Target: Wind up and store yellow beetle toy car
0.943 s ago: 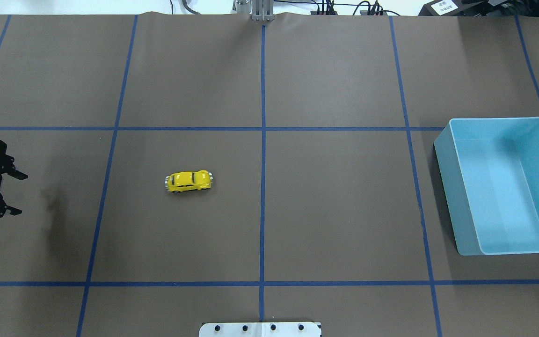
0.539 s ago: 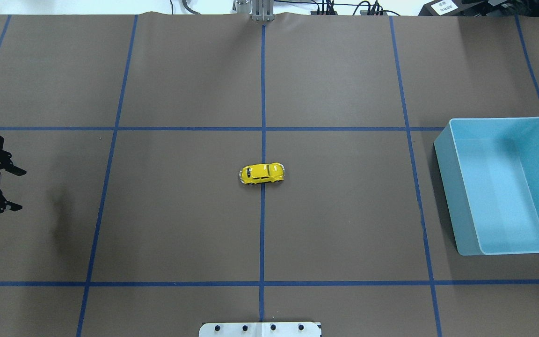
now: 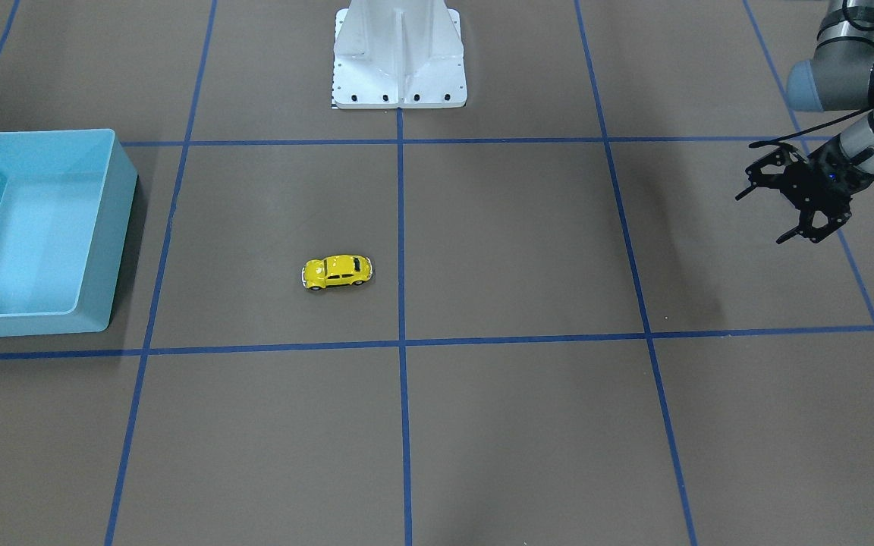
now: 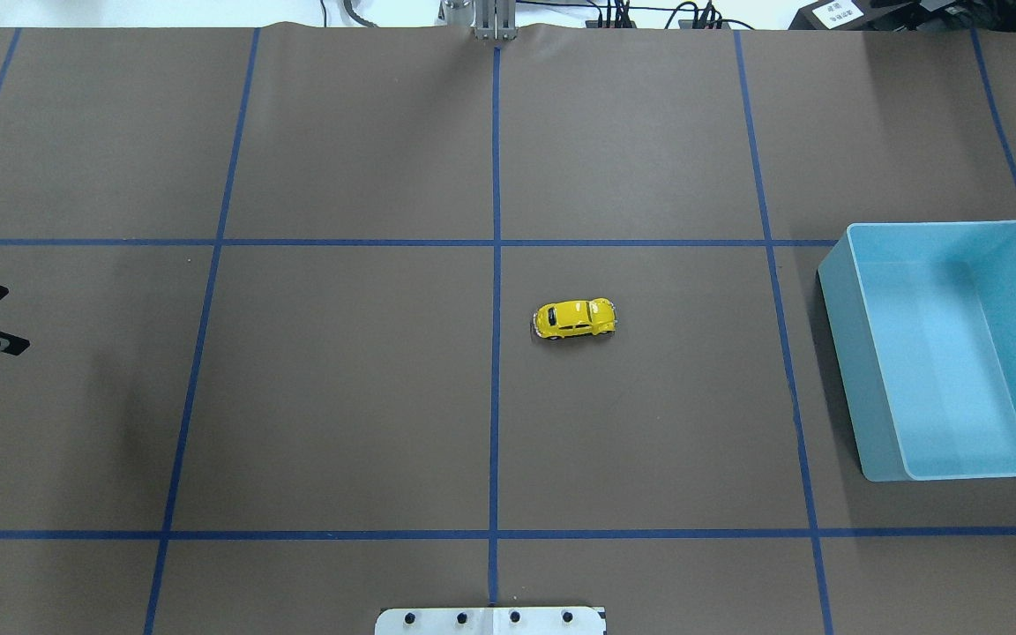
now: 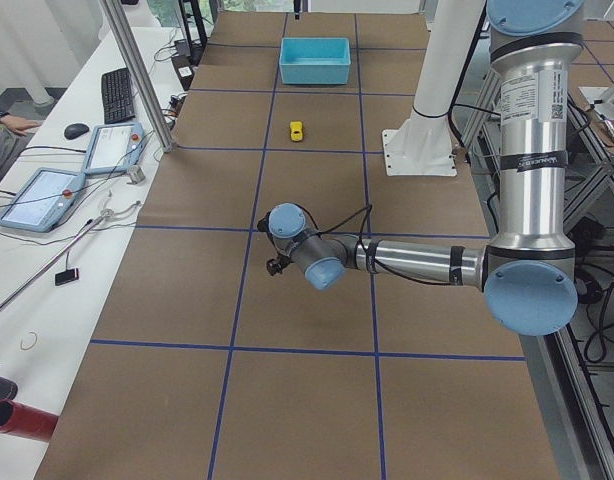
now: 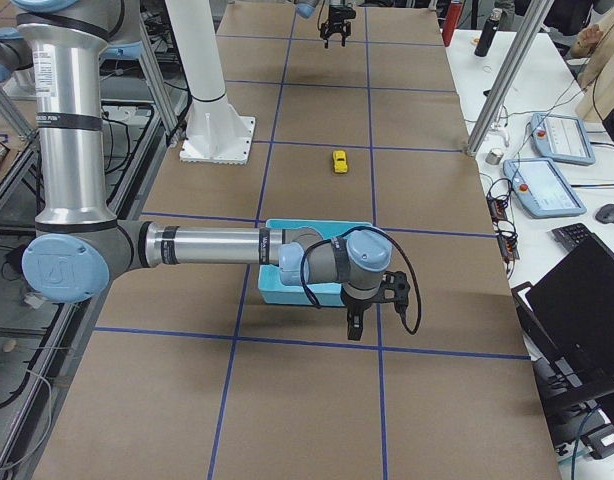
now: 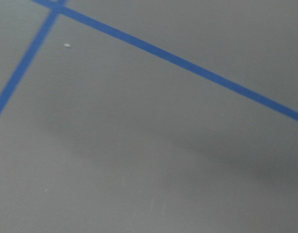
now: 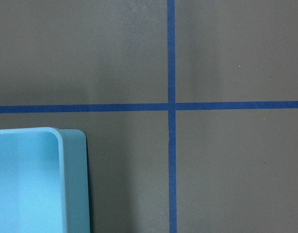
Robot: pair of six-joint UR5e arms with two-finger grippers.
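Observation:
The yellow beetle toy car [image 4: 575, 318] stands alone on its wheels on the brown table, just right of the centre line; it also shows in the front view [image 3: 337, 272]. The light-blue bin [image 4: 843, 370] stands open and empty at the right edge. My left gripper [image 4: 16, 318] hangs open and empty at the far left edge, far from the car, and is plain in the front view [image 3: 760, 219]. My right gripper [image 6: 375, 310] shows in the right side view, beside the bin [image 6: 287, 290], and small at the top of the left side view, and I cannot tell whether it is open or shut.
Blue tape lines divide the table into squares. The robot's white base plate [image 3: 399, 68] sits at the table's near-robot edge. The right wrist view shows a corner of the bin [image 8: 71, 184] and a tape crossing. Screens and keyboards lie on side benches.
The car has rolled right on its own, from the left half across the centre line towards the bin. My left gripper has drawn back to the left edge, still open.

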